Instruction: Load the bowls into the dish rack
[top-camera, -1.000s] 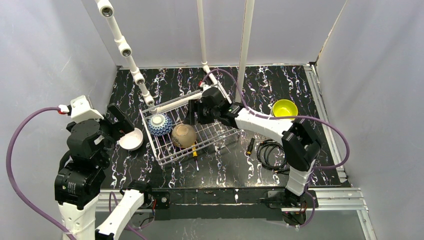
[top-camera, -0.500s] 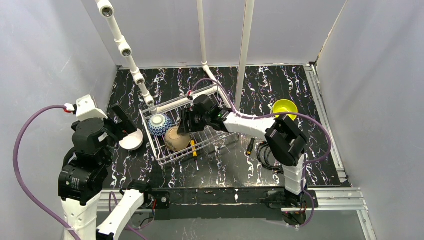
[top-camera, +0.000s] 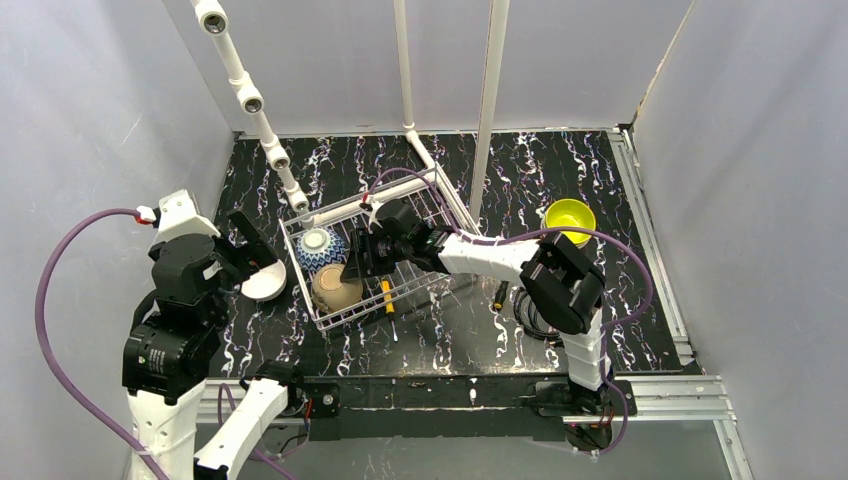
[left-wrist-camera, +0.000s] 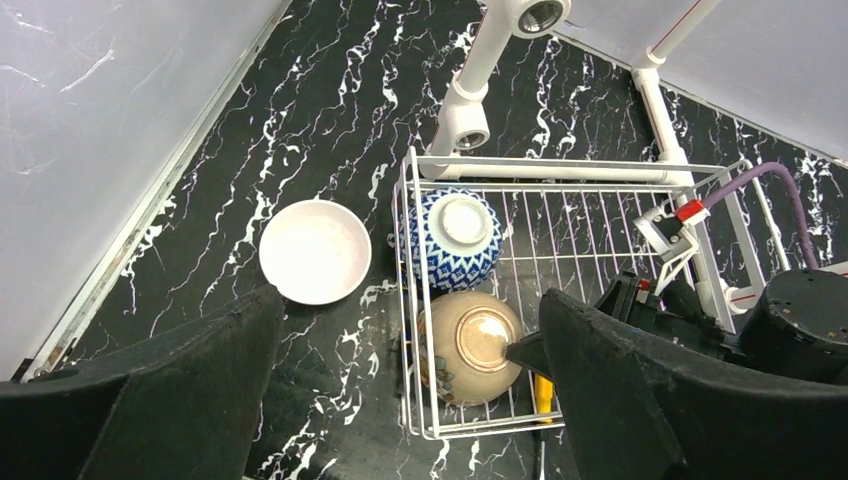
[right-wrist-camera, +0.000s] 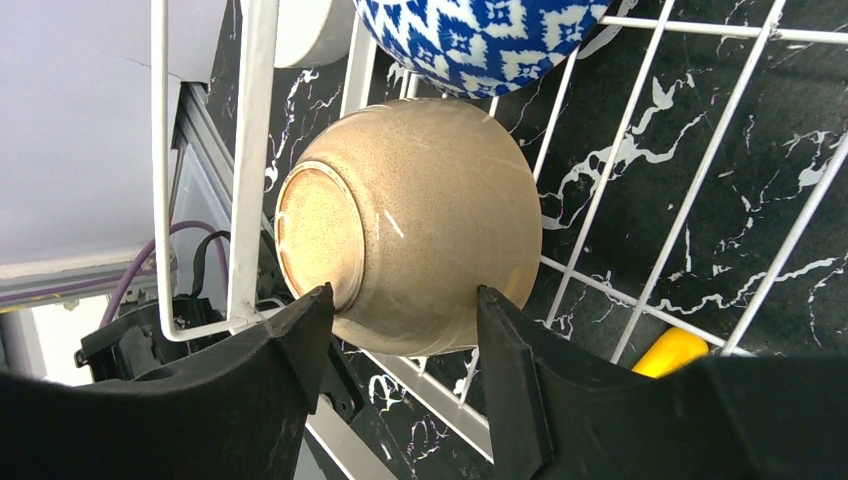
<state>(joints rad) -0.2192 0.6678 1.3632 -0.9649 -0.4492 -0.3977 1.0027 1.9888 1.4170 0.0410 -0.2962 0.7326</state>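
The white wire dish rack (top-camera: 345, 207) stands mid-table. Inside it a blue-white patterned bowl (top-camera: 320, 248) lies upside down, and a tan bowl (top-camera: 335, 288) lies upside down in the rack's near-left corner. My right gripper (right-wrist-camera: 402, 292) reaches into the rack, with one finger on the tan bowl's (right-wrist-camera: 420, 215) foot and the other on its side. A white bowl (left-wrist-camera: 314, 250) sits upright on the table just left of the rack. My left gripper (left-wrist-camera: 408, 300) hangs wide open high above it, holding nothing. A yellow-green bowl (top-camera: 570, 215) stands at the right.
A yellow-handled tool (top-camera: 388, 297) lies under the rack's front edge. A coiled black cable (top-camera: 545, 305) lies right of the rack. White pipes (top-camera: 250, 95) and upright posts (top-camera: 490, 90) rise behind the rack. Grey walls close in left, back and right.
My right gripper has swept left across the rack and narrowed around the tan bowl, which moved toward the near-left corner and stayed upside down. The left arm shifted only slightly.
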